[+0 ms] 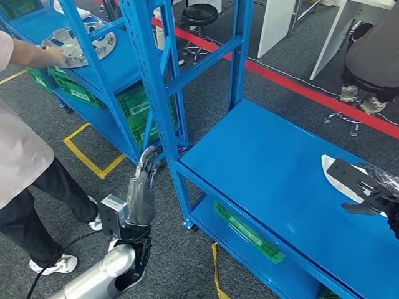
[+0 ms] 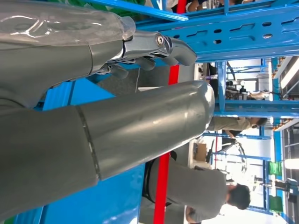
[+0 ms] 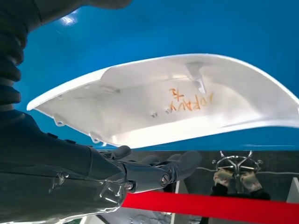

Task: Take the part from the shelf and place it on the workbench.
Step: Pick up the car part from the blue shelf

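**White part on blue bench top, right hand beside it; left hand idle**

Far left, well apart from the left hand: a person in a pale shirt and dark trousers (image 1: 21, 156) stands by the rear blue metal shelf rack (image 1: 101, 68), one arm reaching to silver-grey moulded parts (image 1: 77, 45) lying on its upper shelf. Green plastic crates (image 1: 136, 112) sit on the rack's lower level, beyond the left hand.

Left hand (image 1: 141, 190): raised off the silver forearm, fingers straight and slightly apart, holding nothing. It hangs over grey carpet, just beside the upright post of the near blue workbench frame (image 1: 162, 106), not touching it. Left wrist view confirms: thumb (image 2: 148, 123) and fingers (image 2: 159, 46) extended, nothing between them.

Right of the left hand: flat blue workbench top (image 1: 277, 180), with a green crate (image 1: 249, 233) on the level beneath it.

White curved plastic part (image 1: 336, 177) (image 3: 169, 100): lies on the bench top near its right end, orange handwriting on its inner face. It sits just beside the right hand, on the bench side of the dark fingers.

Right hand (image 1: 374, 199) (image 3: 116, 170): dark fingers (image 3: 166, 170) extended along the part's edge. Contact with the part cannot be told; whether it grips or is released cannot be told.

Beyond the right hand: red floor stripe (image 1: 305, 90), black stool (image 1: 200, 15), a seated person's feet (image 1: 360, 99).
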Robot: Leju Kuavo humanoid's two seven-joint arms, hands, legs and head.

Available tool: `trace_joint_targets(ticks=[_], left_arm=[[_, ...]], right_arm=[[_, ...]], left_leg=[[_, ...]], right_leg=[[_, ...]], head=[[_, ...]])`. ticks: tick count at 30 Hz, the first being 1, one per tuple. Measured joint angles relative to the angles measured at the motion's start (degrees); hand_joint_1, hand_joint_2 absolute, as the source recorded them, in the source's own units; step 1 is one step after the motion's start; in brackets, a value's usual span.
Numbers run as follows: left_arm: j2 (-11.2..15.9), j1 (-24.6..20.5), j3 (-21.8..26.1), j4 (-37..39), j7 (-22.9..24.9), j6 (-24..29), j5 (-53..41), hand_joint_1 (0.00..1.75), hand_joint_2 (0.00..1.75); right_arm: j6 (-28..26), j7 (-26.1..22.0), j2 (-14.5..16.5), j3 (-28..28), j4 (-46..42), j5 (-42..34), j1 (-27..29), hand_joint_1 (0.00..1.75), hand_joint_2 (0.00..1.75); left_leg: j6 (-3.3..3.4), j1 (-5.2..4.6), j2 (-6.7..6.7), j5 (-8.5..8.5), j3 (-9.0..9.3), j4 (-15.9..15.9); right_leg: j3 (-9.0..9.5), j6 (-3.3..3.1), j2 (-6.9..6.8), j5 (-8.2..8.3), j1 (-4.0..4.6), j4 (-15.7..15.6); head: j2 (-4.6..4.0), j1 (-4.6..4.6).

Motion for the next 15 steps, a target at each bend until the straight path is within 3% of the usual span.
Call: trace_joint_targets(ticks=[15], left_arm=[[0.00,-0.57,0.00,0.02,-0.49,-0.38,1.54,0.00,0.00]], right_arm=[[-0.64,-0.60,-1.39,2.73,5.07,-1.65,-0.84,0.00,1.75]], left_leg=[[0.00,0.00,0.00,0.00,0.01,0.01]], right_leg=[[-0.02,0.00,0.00,0.00,0.00,0.00]], head=[[0.00,0.01]])
